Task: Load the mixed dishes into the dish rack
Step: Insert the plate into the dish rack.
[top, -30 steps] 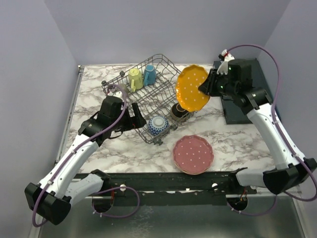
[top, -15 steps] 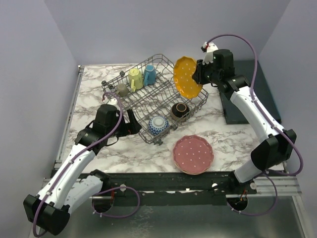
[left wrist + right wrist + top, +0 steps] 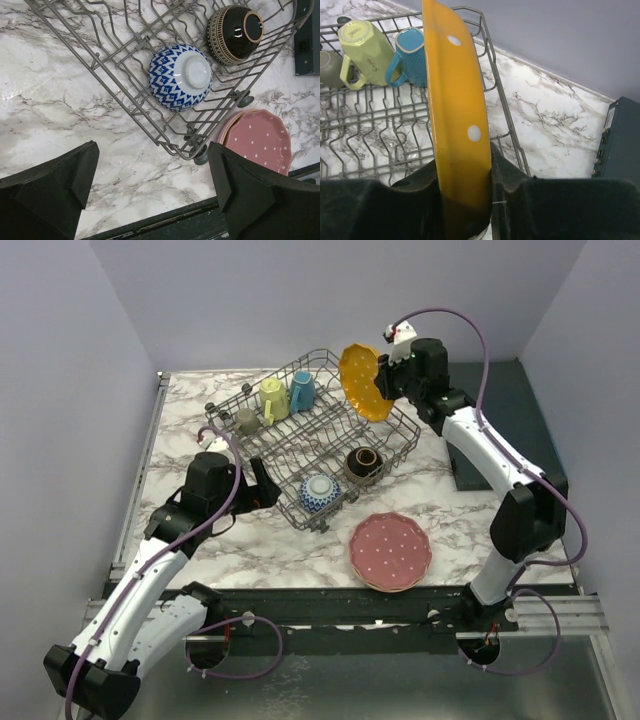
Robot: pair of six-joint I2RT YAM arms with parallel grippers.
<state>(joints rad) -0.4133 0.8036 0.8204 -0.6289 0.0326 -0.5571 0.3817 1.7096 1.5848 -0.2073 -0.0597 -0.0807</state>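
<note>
My right gripper (image 3: pixel 384 380) is shut on the rim of the orange white-dotted plate (image 3: pixel 359 382), which it holds on edge above the far right corner of the grey wire dish rack (image 3: pixel 300 436). In the right wrist view the plate (image 3: pixel 454 100) stands upright between my fingers (image 3: pixel 506 170), over the rack's tines (image 3: pixel 380 130). The yellow-green mug (image 3: pixel 272 398), blue mug (image 3: pixel 302 390) and small grey cup (image 3: pixel 246 420) sit at the rack's far left. The blue-white bowl (image 3: pixel 180 76) and dark brown bowl (image 3: pixel 235 27) lie at its near end. My left gripper (image 3: pixel 152 185) hangs open over the marble beside the rack's near corner.
A pink dotted plate (image 3: pixel 390 550) lies on the marble table (image 3: pixel 200 540) in front of the rack, and it shows in the left wrist view (image 3: pixel 260 140) too. A dark flat tray (image 3: pixel 515 395) sits at the back right, behind the right arm.
The right arm has carried the orange plate left and toward the back, turning it edge-on over the rack's far right corner. The left arm has drawn back a little from the rack.
</note>
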